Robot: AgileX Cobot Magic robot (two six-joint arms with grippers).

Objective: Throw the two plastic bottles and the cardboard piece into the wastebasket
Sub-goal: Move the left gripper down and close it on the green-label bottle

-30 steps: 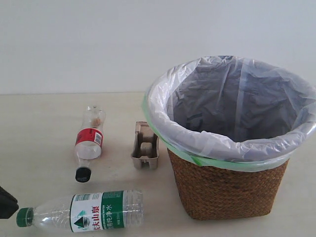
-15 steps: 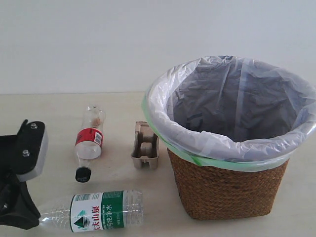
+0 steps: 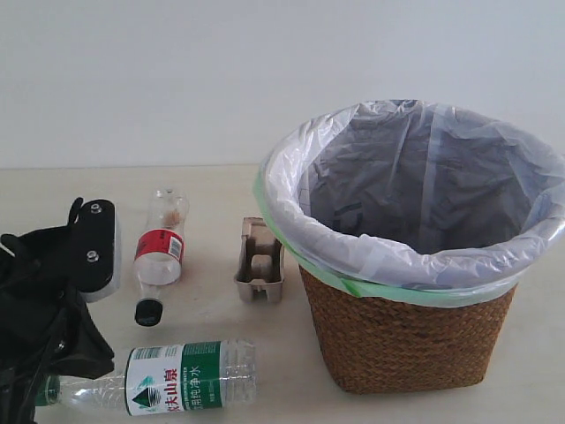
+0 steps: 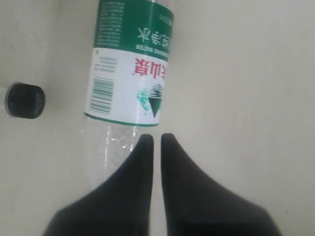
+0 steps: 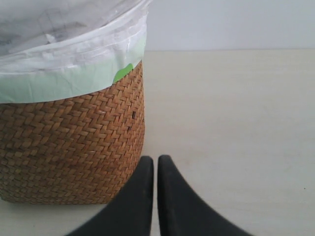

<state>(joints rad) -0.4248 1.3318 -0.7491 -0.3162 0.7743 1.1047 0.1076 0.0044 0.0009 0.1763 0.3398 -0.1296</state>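
Observation:
The longer bottle (image 3: 177, 378) with the green-white label lies at the front left; my left arm (image 3: 53, 309) covers its cap end. In the left wrist view my left gripper (image 4: 156, 138) is shut with nothing in it, tips above the clear part of that bottle (image 4: 130, 59) just short of the label. The shorter bottle (image 3: 159, 252) with the red-white label and black cap (image 4: 24, 100) lies behind. The cardboard piece (image 3: 260, 262) sits beside the wastebasket (image 3: 406, 340). My right gripper (image 5: 155, 161) is shut and empty, low next to the wicker wall (image 5: 69, 147).
The white bag with a green edge (image 3: 291, 247) folds over the basket rim. A pale wall runs behind the tabletop (image 3: 71, 203). The right arm does not show in the exterior view.
My left arm has come in from the lower left and moved right and down over the long bottle's neck, hiding its green cap. The bottles, cardboard and basket have not moved.

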